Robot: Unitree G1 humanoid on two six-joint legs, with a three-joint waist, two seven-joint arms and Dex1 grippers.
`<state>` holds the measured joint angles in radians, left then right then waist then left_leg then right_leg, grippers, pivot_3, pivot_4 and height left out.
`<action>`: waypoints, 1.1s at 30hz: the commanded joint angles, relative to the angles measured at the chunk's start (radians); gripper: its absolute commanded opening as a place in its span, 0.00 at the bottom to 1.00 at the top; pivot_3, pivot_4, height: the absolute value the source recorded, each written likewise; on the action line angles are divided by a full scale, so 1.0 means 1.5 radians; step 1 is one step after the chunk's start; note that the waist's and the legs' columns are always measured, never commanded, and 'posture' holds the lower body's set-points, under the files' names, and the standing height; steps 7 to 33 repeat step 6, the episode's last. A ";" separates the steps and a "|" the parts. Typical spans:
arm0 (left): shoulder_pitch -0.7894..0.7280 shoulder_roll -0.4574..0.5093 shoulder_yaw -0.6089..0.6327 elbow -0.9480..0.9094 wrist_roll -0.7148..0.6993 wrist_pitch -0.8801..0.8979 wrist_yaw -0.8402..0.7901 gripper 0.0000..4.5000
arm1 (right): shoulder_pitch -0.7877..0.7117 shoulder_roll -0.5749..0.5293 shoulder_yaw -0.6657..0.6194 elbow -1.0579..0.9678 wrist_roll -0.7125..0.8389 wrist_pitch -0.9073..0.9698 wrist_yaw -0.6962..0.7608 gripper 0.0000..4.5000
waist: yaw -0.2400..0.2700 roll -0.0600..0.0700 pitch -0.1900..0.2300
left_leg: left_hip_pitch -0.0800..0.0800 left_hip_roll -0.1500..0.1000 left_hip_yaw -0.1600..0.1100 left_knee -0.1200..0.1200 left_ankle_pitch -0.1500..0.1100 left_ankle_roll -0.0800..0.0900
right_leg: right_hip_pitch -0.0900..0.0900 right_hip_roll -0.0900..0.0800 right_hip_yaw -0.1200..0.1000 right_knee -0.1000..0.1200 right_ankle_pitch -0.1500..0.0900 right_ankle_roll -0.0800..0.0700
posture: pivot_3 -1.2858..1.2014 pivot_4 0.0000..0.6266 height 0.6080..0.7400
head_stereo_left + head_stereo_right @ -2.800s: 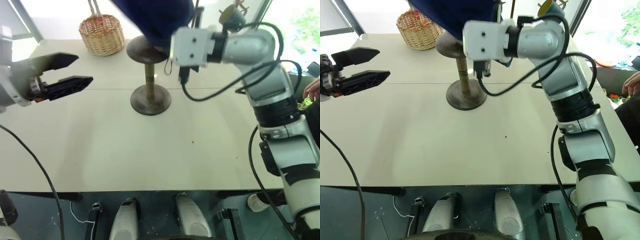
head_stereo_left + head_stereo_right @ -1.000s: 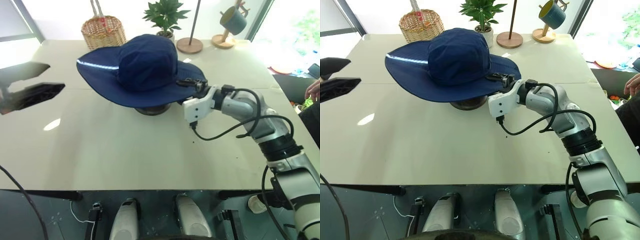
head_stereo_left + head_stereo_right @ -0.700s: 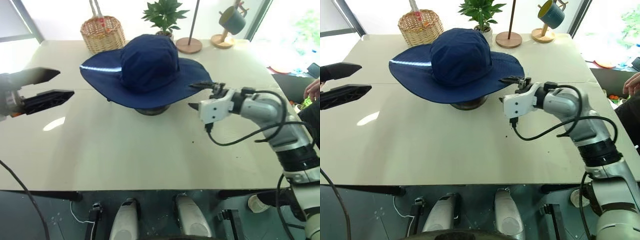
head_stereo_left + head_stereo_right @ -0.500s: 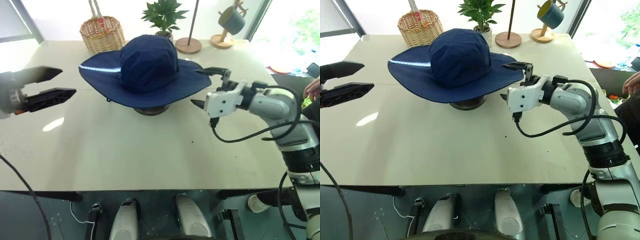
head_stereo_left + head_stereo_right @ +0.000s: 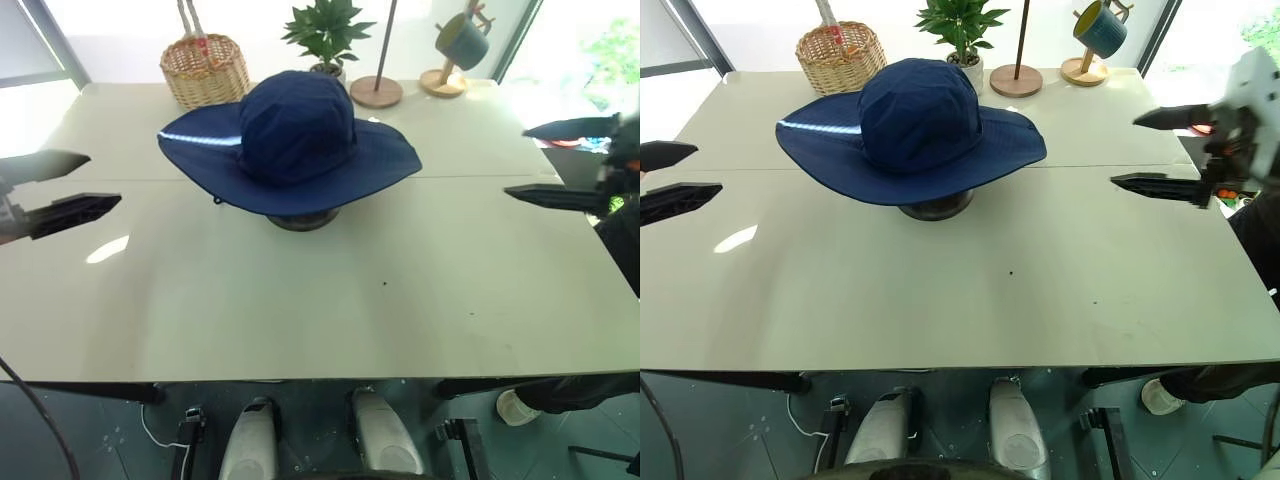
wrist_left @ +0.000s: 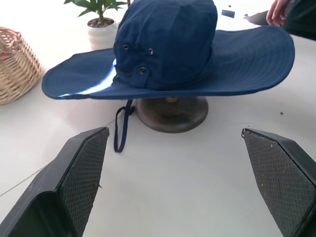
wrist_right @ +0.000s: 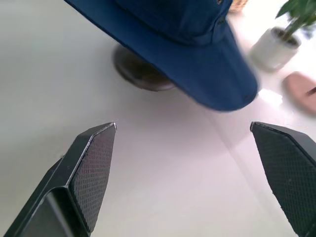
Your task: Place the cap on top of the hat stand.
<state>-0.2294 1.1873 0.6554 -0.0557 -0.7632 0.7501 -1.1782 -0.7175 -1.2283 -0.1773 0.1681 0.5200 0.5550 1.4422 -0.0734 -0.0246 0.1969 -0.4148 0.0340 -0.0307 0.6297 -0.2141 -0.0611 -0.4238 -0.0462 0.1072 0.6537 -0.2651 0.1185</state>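
Now the cap (image 5: pixel 290 140) sits on the hat stand (image 5: pixel 303 219), both grippers apart.

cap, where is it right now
The cap sits on the hat stand, mid-table toward the far side in the left eye view, just in front of the potted plant and right of the wicker basket.

A pale cream bench (image 5: pixel 300 300) fills most of the frame, a thin seam running across its middle. Bright daylight floods in from windows (image 5: pixel 120 20) along the top edge, leaving a glare patch (image 5: pixel 103 249) at the left of the benchtop. Below the near edge lies dark teal floor (image 5: pixel 60 440).
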 commanded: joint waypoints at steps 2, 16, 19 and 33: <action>-0.002 0.017 0.028 -0.005 0.008 -0.017 -0.010 1.00 | -0.089 0.001 0.040 0.080 -0.010 0.047 0.027 0.99 | -0.001 0.000 0.000 | 0.000 0.000 0.000 0.000 0.000 0.000 | 0.000 0.000 0.000 0.000 0.000 0.000 | 0.52 0.24 1.00; 0.005 0.012 0.032 -0.016 0.010 -0.017 -0.014 1.00 | -0.116 0.013 0.061 0.125 -0.031 0.038 0.035 0.99 | 0.000 0.000 0.000 | -0.001 0.000 0.001 0.000 0.000 0.000 | -0.001 0.000 0.000 0.000 0.000 0.000 | 0.52 0.24 1.00; 0.005 0.012 0.032 -0.016 0.010 -0.017 -0.014 1.00 | -0.116 0.013 0.061 0.125 -0.031 0.038 0.035 0.99 | 0.000 0.000 0.000 | -0.001 0.000 0.001 0.000 0.000 0.000 | -0.001 0.000 0.000 0.000 0.000 0.000 | 0.52 0.24 1.00; 0.005 0.012 0.032 -0.016 0.010 -0.017 -0.014 1.00 | -0.116 0.013 0.061 0.125 -0.031 0.038 0.035 0.99 | 0.000 0.000 0.000 | -0.001 0.000 0.001 0.000 0.000 0.000 | -0.001 0.000 0.000 0.000 0.000 0.000 | 0.52 0.24 1.00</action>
